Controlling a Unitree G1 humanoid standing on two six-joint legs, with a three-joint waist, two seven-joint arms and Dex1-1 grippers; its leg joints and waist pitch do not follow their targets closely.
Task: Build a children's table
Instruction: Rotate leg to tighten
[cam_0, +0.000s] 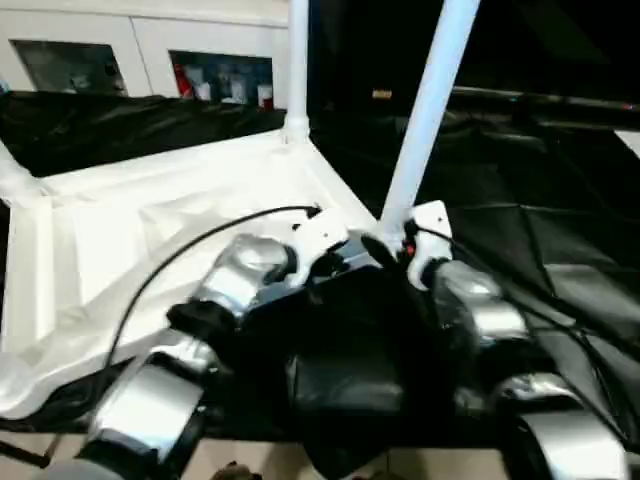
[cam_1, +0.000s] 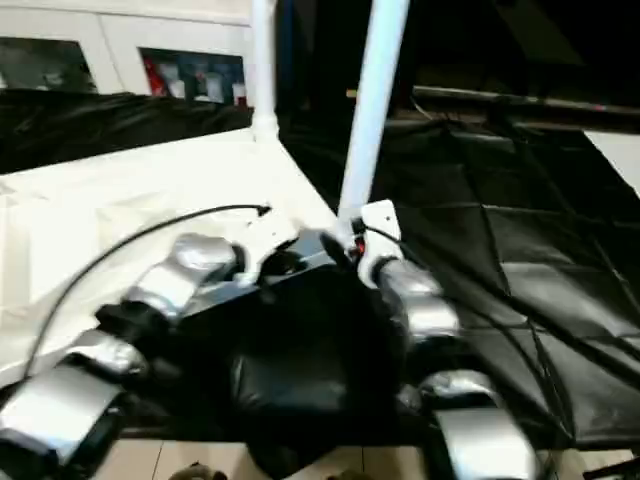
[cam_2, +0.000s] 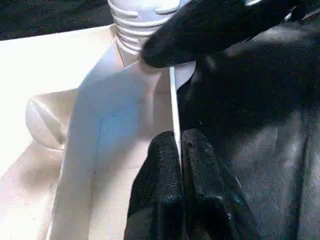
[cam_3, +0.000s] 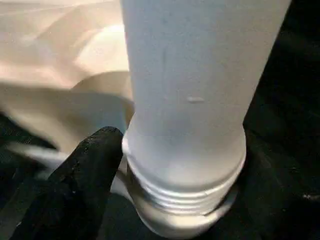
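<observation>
Tabletop (cam_0: 150, 240) lies upside down on black sheeting (cam_0: 560, 220), ribbed side up. Three legs stand in its corner sockets: far leg (cam_0: 297, 60) upright, near leg (cam_0: 430, 110) tilted, its threaded foot at the near corner. Left claw (cam_2: 176, 165) pinched narrow on the tabletop's thin rim, just beside that corner. Right claw (cam_3: 87, 175) at the near leg's base, one black finger (cam_3: 95, 160) against the threaded collar; how wide it stands, cannot tell. Both silver forearms and a black cable (cam_0: 200, 240) cross over the near edge. White cabinets (cam_0: 150, 50) behind.

Dim room, soft blur, glaring white plastic
</observation>
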